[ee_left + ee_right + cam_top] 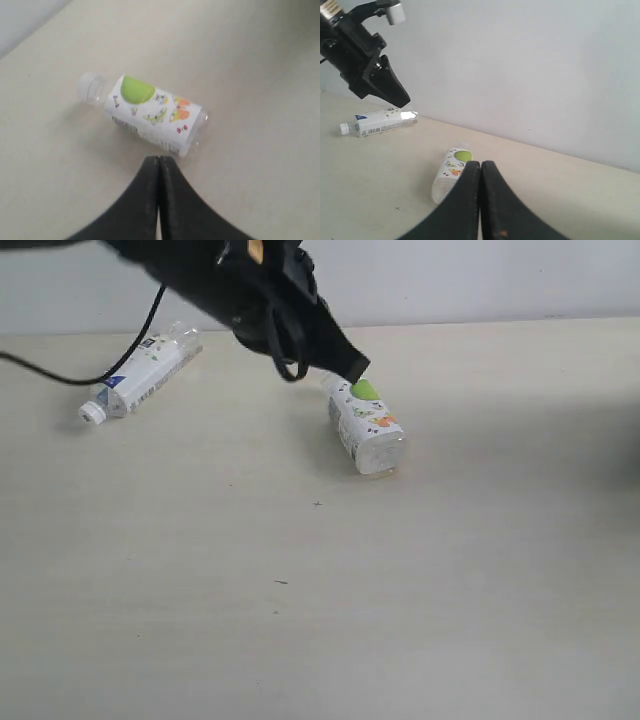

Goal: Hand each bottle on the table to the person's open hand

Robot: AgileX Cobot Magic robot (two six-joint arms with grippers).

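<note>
Your left gripper (352, 370) is closed on nothing, tips over the cap end of the fruit-print bottle (365, 425) lying upper-centre on the table (300, 620); right gripper (481, 167) closed too, empty.

Bright, even, diffuse light; faint soft shadow on table (320, 620) beside fruit-print bottle (366, 426); left arm (240, 285) above it blurred; wrist views soft

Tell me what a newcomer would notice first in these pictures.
The black left gripper hangs shut and empty over the table, by the small fruit-print bottle lying on its side mid-table. A white-blue labelled bottle lies on its side at the back left.
</note>
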